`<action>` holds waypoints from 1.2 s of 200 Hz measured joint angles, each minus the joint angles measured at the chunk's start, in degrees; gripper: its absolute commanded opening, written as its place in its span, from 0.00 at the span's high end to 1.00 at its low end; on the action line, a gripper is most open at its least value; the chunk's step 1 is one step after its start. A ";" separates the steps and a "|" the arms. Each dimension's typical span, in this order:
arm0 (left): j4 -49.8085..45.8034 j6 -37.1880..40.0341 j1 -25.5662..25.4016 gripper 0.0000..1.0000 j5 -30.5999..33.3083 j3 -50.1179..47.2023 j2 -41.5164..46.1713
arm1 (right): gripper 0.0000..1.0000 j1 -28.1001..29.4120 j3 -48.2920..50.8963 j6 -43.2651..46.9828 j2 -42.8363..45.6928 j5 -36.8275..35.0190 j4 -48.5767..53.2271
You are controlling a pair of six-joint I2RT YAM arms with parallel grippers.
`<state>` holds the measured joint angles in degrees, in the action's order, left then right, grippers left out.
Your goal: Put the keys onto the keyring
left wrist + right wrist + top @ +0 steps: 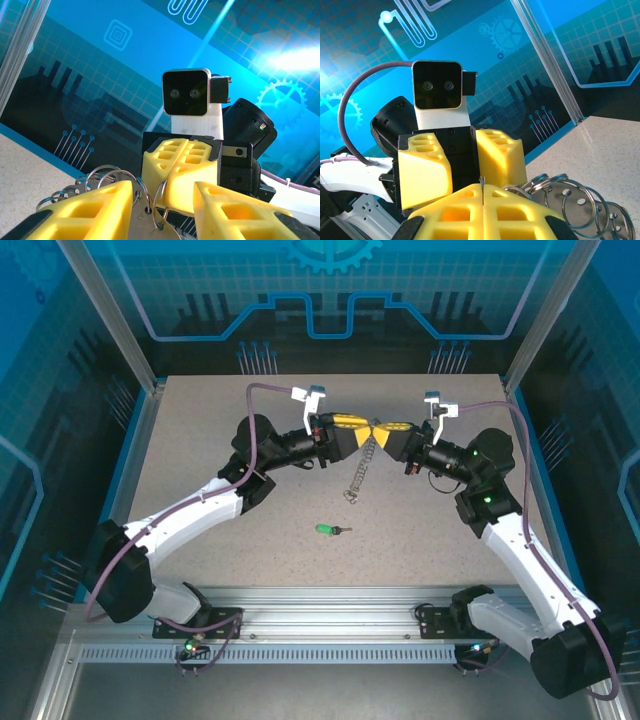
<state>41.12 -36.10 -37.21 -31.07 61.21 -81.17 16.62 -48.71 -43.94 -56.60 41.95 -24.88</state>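
From above, two grippers are meeting tip to tip over the table [200, 440]; one chain [362, 468] is dangling between them, and one green screwdriver [328, 530] is lying nearer the bases, well apart.

At the left wrist, the left gripper [162, 210] is standing partly spread around several silvery rings [107, 181].

At the right wrist, the right gripper [482, 202] is pressing closed on a thin metal edge beside the rings.

walls: blue circuit-and-gear panels [330, 290] | table: speckled beige [200, 450] | frame: aluminium posts [110, 310]
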 measured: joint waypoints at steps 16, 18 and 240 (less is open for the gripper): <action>0.39 0.00 0.00 0.70 0.00 0.00 0.00 | 1.00 0.00 0.00 0.00 0.00 0.02 0.02; 0.46 -0.02 0.00 0.70 0.00 0.00 0.00 | 1.00 0.00 0.00 0.00 0.00 0.00 0.02; 0.22 -0.63 -0.81 1.00 -0.33 -1.46 0.00 | 0.65 -0.20 -0.02 0.68 0.72 -0.92 2.34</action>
<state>41.34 -36.73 -38.02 -31.40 59.75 -81.17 16.43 -48.73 -43.27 -55.88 41.04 -22.55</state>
